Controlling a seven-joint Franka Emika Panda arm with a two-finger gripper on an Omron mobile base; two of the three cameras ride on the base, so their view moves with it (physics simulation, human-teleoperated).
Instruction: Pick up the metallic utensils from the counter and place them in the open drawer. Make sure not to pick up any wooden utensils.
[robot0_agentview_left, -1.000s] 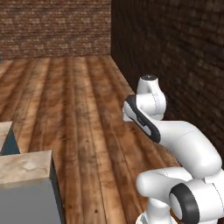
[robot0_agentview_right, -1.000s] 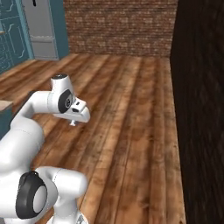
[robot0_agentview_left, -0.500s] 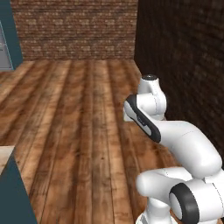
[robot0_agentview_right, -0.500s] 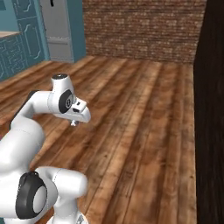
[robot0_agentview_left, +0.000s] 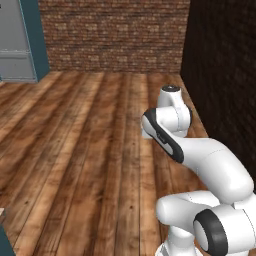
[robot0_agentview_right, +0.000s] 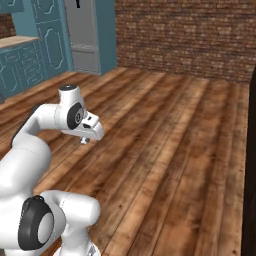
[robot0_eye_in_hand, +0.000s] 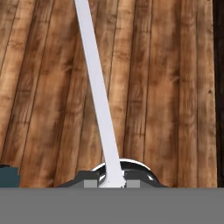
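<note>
My gripper (robot0_eye_in_hand: 111, 183) is shut on a slim silver metallic utensil (robot0_eye_in_hand: 98, 96), whose long flat shaft runs up and away from the fingertips over bare wooden floor. In the right base view the hand (robot0_agentview_right: 86, 136) is tucked close to the folded arm, pointing down at the floor. A sliver of the counter (robot0_agentview_left: 2, 214) and its teal base shows at the lower left edge of the left base view. The open drawer and the wooden utensils are out of view.
A grey fridge (robot0_agentview_right: 90, 30) stands between teal cabinets (robot0_agentview_right: 30, 60) at the far left. A brick wall (robot0_agentview_left: 112, 35) closes the back and a dark wall (robot0_agentview_left: 220, 75) the right. A teal corner (robot0_eye_in_hand: 8, 175) sits at the hand view's lower left.
The whole scene has slid across both base views, so the base has turned. The counter corner has nearly left the left base view and the fridge has come in. The arm keeps its folded pose.
</note>
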